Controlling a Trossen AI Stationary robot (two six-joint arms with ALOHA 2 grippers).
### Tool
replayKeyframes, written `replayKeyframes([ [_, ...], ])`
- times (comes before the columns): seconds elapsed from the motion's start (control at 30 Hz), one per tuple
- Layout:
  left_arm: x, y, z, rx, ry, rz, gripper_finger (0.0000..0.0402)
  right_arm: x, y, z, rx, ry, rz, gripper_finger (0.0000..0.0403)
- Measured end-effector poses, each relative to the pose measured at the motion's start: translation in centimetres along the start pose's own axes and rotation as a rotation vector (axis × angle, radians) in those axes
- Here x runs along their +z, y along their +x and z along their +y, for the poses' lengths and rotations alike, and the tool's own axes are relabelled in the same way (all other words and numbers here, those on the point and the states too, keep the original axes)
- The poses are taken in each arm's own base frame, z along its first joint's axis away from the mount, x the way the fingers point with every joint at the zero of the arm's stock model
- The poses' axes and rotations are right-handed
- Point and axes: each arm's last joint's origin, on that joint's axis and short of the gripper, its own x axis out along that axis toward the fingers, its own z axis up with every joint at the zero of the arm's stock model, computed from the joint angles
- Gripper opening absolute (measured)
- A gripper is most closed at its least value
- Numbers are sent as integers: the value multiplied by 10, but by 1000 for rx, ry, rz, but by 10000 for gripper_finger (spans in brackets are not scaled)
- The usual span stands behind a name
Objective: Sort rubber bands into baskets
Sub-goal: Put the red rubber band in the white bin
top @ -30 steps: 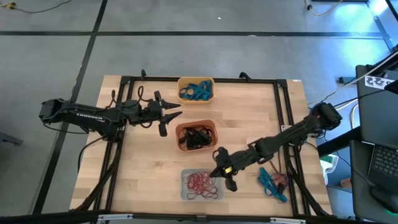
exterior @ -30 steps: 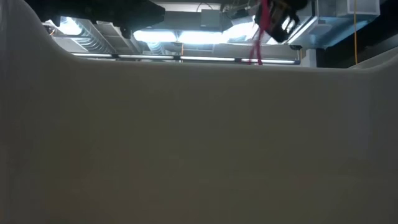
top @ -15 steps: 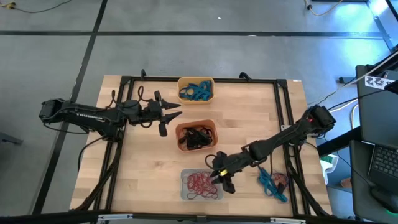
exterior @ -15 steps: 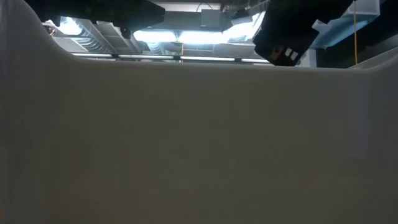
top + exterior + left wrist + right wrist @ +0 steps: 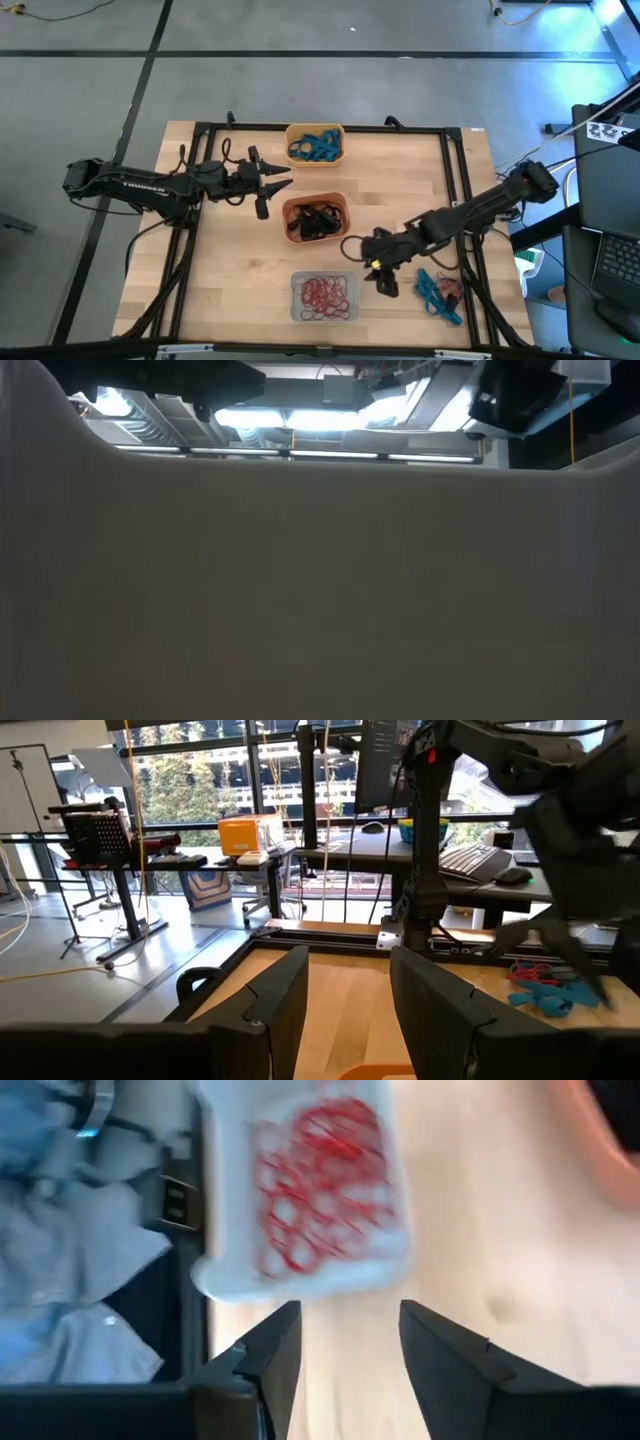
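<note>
- Right gripper — fingers parted and empty, just beside the pale whitish plastic basket; thin red rubber bands lie inside, ahead of the fingertips.
- Left gripper waits released beside the red-orange tub — clear of the work.

Robotics lab / office workspace. Wooden table sits in a black metal frame on a grey concrete floor with taped lines. Left wrist view shows desks with a keyboard and monitor, rolling stands, a whiteboard, big windows. Ceiling strip lights overhead.
</note>
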Motion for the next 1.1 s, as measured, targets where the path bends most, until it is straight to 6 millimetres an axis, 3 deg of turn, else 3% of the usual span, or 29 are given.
replayKeyframes([
  [0.27,0,0,0,0,-2,0,141,-28,-17,-5,-172,132,170,165],
  [0.57,0,0,0,-2,-4,0,141,-74,-14,-9,-375,199,388,165],
  [0.73,0,0,0,-2,-4,0,141,-98,-10,-8,-402,221,483,165],
  [1.1,0,0,0,-2,-33,-1,141,-145,-14,18,-429,253,585,165],
])
